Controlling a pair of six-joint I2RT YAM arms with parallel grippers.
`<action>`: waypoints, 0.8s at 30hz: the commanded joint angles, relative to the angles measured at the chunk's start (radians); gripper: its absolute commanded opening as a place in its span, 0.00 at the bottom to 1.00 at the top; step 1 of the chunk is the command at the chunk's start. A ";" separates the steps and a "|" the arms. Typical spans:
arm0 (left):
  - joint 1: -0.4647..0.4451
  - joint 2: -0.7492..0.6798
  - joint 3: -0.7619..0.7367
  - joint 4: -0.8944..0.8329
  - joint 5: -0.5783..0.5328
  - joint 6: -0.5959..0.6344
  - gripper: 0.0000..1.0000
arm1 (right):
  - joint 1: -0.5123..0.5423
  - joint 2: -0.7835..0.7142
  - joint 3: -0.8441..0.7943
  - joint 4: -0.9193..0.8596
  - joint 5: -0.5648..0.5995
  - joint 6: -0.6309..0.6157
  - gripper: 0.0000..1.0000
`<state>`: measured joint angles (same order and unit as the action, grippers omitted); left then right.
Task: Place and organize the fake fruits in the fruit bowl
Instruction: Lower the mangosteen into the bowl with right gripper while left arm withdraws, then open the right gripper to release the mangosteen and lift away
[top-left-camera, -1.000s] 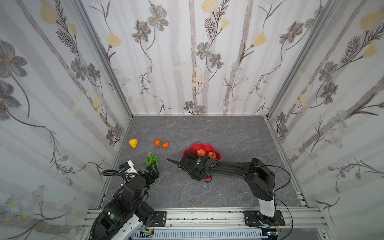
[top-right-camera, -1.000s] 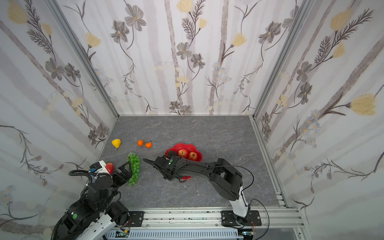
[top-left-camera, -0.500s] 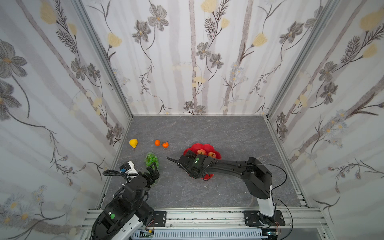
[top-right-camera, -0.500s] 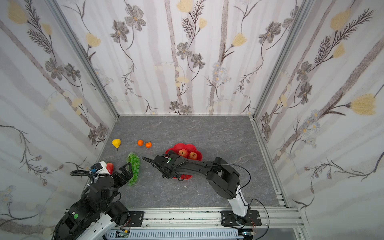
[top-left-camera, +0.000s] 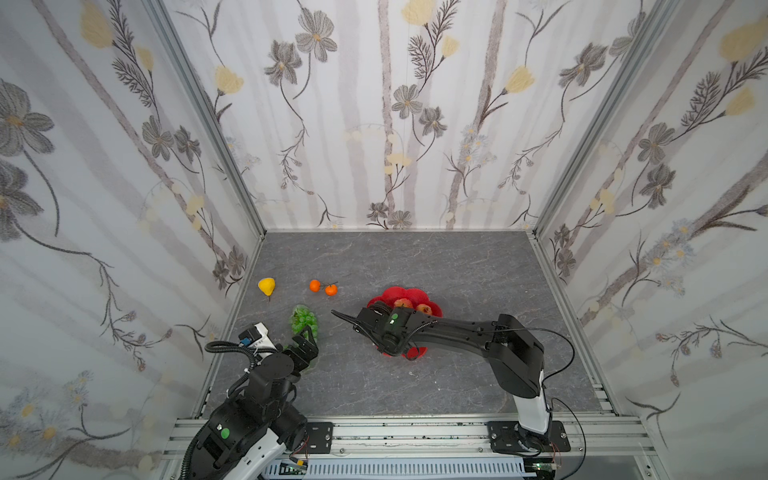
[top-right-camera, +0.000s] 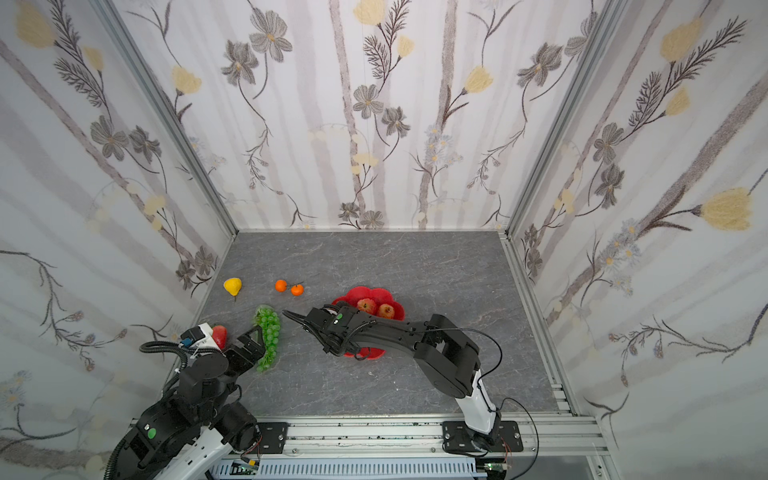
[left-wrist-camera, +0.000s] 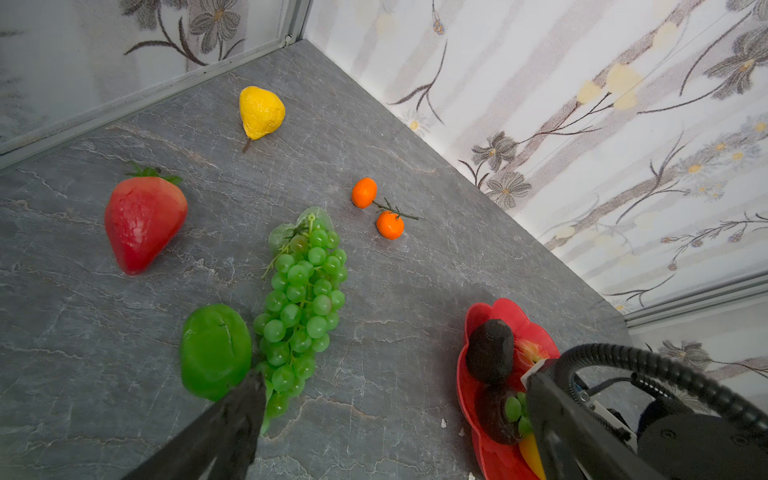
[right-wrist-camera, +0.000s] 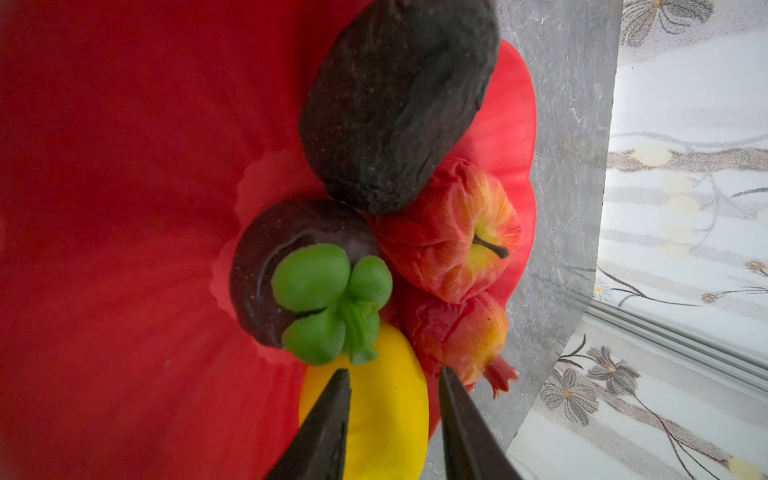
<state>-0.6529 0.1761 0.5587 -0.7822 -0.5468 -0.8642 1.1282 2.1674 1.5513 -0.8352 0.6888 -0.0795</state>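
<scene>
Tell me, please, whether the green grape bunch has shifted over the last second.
No. The green grape bunch lies where it did, same gap from the tangerines.

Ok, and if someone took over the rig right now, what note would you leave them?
Left gripper: jaws wide open, empty, at the end of the long green plastic grape bunch.
Right gripper: jaws parted, empty, over the glossy yellow fruit in the red flower-shaped plastic bowl.
Done: dark avocado, dark purple mangosteen, red-yellow apple, red pomegranate and that yellow fruit lie in the bowl.
To do: grape bunch, smooth green fruit, big red strawberry, yellow pear, two orange tangerines on a twig, all on the grey table.
</scene>
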 joint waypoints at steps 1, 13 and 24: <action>0.001 -0.003 0.000 -0.008 -0.033 0.005 0.98 | -0.006 0.009 0.016 0.029 0.039 0.014 0.38; 0.001 0.006 -0.004 -0.006 -0.028 0.009 0.98 | -0.008 -0.018 0.024 0.001 0.051 0.033 0.47; 0.002 0.134 0.078 -0.009 -0.009 0.115 1.00 | -0.015 -0.225 -0.062 -0.005 0.016 0.090 0.56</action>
<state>-0.6529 0.2825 0.6121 -0.7876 -0.5465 -0.8062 1.1187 1.9884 1.5112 -0.8551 0.7013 -0.0223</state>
